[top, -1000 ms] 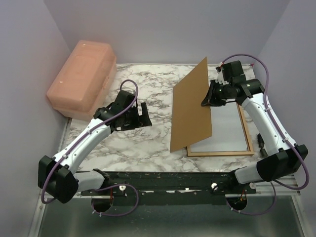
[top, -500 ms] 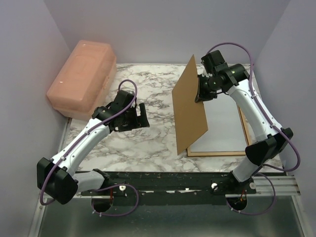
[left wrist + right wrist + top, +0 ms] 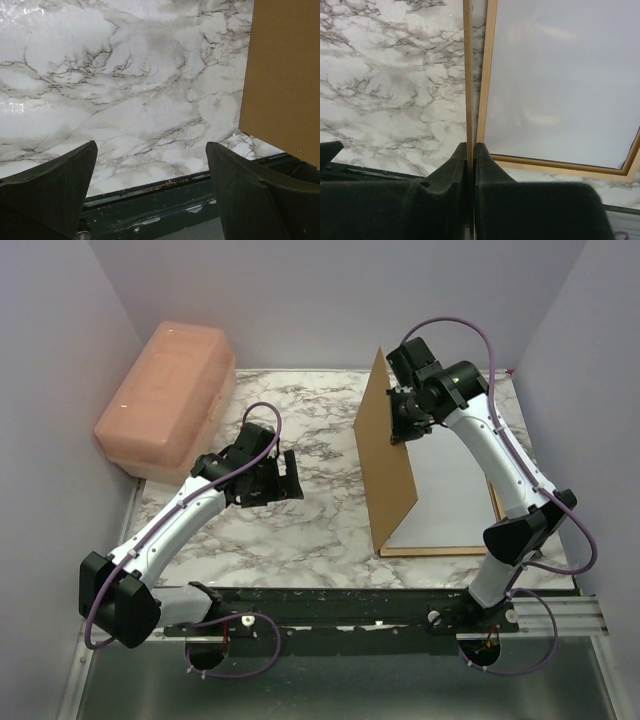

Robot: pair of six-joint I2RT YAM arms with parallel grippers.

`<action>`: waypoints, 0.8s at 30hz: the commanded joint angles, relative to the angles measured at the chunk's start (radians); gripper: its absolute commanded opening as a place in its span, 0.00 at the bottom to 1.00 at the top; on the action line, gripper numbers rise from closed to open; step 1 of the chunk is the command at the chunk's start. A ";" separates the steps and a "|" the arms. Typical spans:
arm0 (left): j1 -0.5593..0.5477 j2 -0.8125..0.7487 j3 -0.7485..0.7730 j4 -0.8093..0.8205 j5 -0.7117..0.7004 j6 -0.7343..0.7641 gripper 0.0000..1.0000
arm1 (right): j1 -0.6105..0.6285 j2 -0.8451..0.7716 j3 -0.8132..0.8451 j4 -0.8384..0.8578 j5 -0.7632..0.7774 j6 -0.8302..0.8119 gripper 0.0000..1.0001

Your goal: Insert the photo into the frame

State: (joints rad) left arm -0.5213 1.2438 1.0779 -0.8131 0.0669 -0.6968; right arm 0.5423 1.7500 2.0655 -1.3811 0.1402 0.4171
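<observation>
The frame (image 3: 440,551) lies flat at the right of the marble table, and a pale grey sheet (image 3: 450,490) fills it. The photo is out of view; no printed picture shows in any view. My right gripper (image 3: 405,425) is shut on the top edge of a plain brown backing board (image 3: 385,455). The board stands nearly upright on its lower edge along the frame's left side. In the right wrist view my gripper (image 3: 471,145) pinches the thin board edge (image 3: 467,75) beside the frame's rail (image 3: 487,75). My left gripper (image 3: 290,475) hangs open over bare marble, left of the board.
A pink plastic box (image 3: 165,395) sits at the back left corner. In the left wrist view my open left gripper (image 3: 150,150) looks past the table's dark near rail (image 3: 150,200), with the board (image 3: 285,75) at its right. Purple walls close in three sides.
My right arm has swung the backing board from a lean over the frame up to nearly vertical and shifted its grip point leftward. The left arm has barely moved.
</observation>
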 commanded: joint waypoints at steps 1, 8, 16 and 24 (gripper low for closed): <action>-0.006 0.004 0.002 -0.014 -0.021 0.006 0.93 | 0.042 0.035 0.023 -0.031 0.057 -0.002 0.10; -0.006 -0.035 -0.002 0.010 -0.003 0.005 0.93 | 0.073 0.043 0.041 0.010 0.045 0.031 0.51; -0.006 -0.071 0.050 0.067 0.110 0.002 0.94 | 0.087 0.020 0.008 0.102 -0.131 0.014 0.70; 0.027 -0.065 0.154 0.171 0.267 -0.026 0.97 | 0.087 -0.059 -0.030 0.217 -0.265 0.026 0.81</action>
State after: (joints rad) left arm -0.5186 1.1957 1.1591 -0.7334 0.2089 -0.7033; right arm 0.6228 1.7653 2.0563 -1.2602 -0.0128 0.4377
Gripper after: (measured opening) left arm 0.959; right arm 0.778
